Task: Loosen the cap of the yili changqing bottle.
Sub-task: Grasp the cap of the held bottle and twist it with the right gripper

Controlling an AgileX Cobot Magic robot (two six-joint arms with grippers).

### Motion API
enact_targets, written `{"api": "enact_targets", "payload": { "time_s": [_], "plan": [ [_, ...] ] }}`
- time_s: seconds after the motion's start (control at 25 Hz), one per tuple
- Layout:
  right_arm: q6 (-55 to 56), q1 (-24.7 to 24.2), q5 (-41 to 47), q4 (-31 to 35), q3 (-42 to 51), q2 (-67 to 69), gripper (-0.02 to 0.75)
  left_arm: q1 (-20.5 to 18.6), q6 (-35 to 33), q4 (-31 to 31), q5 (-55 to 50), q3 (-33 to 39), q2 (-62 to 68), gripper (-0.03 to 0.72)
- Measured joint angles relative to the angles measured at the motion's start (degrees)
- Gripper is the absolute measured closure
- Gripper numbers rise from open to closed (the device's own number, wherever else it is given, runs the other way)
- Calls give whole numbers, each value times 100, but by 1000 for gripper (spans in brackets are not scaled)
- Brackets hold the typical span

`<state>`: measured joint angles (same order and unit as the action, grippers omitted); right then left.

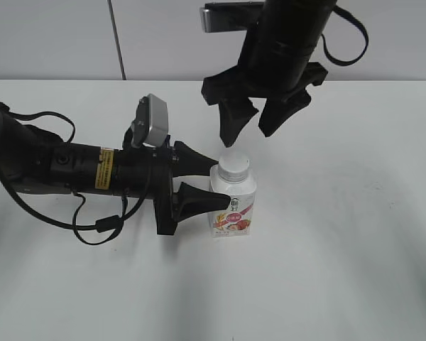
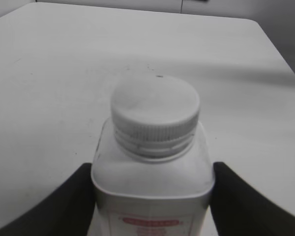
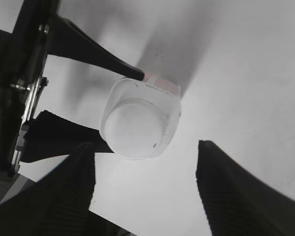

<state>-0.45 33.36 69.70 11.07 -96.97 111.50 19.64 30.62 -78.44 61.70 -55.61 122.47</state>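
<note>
The yili changqing bottle [image 1: 233, 206] stands upright on the white table, white with a red-pink fruit label. Its ribbed white cap [image 1: 235, 167] sits on the neck. My left gripper [image 1: 202, 179] lies level from the left, its two black fingers shut on the bottle's body; the left wrist view shows the bottle [image 2: 152, 187] between the fingers [image 2: 152, 196] and the cap [image 2: 155, 110] above. My right gripper [image 1: 247, 126] hangs open above the cap, apart from it. From above, the right wrist view shows the cap [image 3: 134, 129] beyond its spread fingers [image 3: 145, 189].
The white table [image 1: 341, 234] spreads to the right and front of the bottle. The left arm's black body and cables [image 1: 57, 170] lie across the table's left side. A grey wall runs behind the table's far edge.
</note>
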Motion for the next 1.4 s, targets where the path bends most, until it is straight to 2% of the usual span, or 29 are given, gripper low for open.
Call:
{"api": "enact_targets", "payload": {
  "time_s": [0.76, 0.84, 1.0, 1.16, 1.32, 1.4],
  "plan": [
    [187, 73, 0, 299, -39, 671, 236, 0, 0, 0, 0, 0, 0, 255],
    [187, 73, 0, 299, -69, 671, 258, 0, 0, 0, 0, 0, 0, 255],
    [192, 73, 7, 273, -103, 671, 351, 0, 0, 0, 0, 0, 0, 255],
    [151, 73, 10, 243, -104, 671, 353, 0, 0, 0, 0, 0, 0, 255],
    [-601, 73, 10, 238, -104, 671, 353, 0, 0, 0, 0, 0, 0, 255],
    [-1684, 73, 10, 238, -109, 671, 353, 0, 0, 0, 0, 0, 0, 255]
  ]
}}
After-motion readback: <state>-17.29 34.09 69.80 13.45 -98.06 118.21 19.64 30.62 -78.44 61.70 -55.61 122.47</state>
